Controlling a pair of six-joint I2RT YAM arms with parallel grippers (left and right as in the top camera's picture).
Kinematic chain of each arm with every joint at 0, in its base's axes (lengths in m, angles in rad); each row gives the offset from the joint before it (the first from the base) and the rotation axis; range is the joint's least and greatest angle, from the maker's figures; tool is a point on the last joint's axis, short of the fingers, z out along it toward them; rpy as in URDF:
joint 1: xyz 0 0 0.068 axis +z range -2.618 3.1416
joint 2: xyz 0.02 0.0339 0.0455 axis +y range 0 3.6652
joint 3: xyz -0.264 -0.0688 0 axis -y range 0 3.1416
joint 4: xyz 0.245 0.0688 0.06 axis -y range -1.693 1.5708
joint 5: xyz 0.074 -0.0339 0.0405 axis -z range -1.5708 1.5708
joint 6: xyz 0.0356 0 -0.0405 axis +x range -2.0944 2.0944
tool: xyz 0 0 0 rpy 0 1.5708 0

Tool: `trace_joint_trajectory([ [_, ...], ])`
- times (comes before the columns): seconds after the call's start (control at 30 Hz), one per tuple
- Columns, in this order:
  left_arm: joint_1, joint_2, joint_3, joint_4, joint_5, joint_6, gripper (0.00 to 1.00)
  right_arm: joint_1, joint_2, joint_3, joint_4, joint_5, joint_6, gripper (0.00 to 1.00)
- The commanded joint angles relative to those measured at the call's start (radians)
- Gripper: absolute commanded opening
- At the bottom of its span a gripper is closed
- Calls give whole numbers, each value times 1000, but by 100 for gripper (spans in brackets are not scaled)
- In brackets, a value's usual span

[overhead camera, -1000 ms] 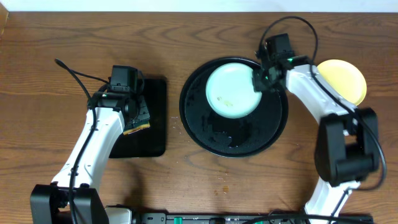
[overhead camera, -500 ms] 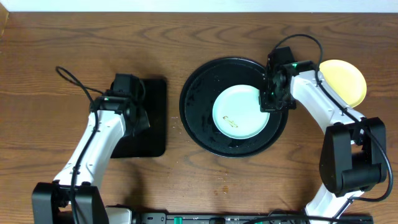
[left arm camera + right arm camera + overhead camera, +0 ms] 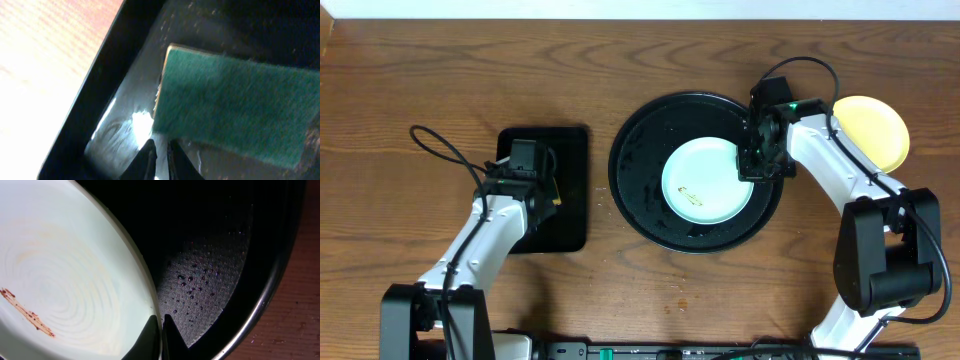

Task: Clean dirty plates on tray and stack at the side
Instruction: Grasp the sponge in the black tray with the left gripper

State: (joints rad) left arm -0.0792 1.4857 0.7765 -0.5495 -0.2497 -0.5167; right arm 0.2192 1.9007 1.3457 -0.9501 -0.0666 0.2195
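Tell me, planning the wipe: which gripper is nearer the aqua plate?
Right. The right gripper pinches the plate by its rim; the left gripper is far off, by the sponge.

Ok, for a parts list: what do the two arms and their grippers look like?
The left arm and right arm have white link shells, black joints and black bases. A thin black cable loops off the left wrist and another off the right, where a small green light glows. The left gripper and right gripper each end in two dark tapered fingers.

Pale aqua plate [image 3: 708, 182] with brown-orange smear [image 3: 21, 308], glossy black tray [image 3: 640, 190], yellow plate [image 3: 880, 130], green sponge [image 3: 235, 107]
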Motion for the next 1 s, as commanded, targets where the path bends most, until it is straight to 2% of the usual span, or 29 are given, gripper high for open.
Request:
trace_joint_trajectory([
  [0.0,5,11,-7,41,-33,15,11,3,2,-5,-2,10,8,2],
  [0.33,5,11,-20,117,-33,43,11,3,2,-5,-4,10,8,2],
  [0.37,5,10,-20,109,-32,44,8,3,2,-5,-4,10,8,3],
  [0.57,5,-13,-13,-19,-32,10,7,3,2,-5,2,18,8,6],
  [0.73,5,-106,23,-110,-20,8,7,3,2,-5,15,18,8,16],
  [0.83,5,-130,17,-154,-5,-16,7,3,2,-5,14,18,8,18],
  [0.97,5,-101,-30,-100,-5,-21,7,3,2,-7,23,18,8,28],
])
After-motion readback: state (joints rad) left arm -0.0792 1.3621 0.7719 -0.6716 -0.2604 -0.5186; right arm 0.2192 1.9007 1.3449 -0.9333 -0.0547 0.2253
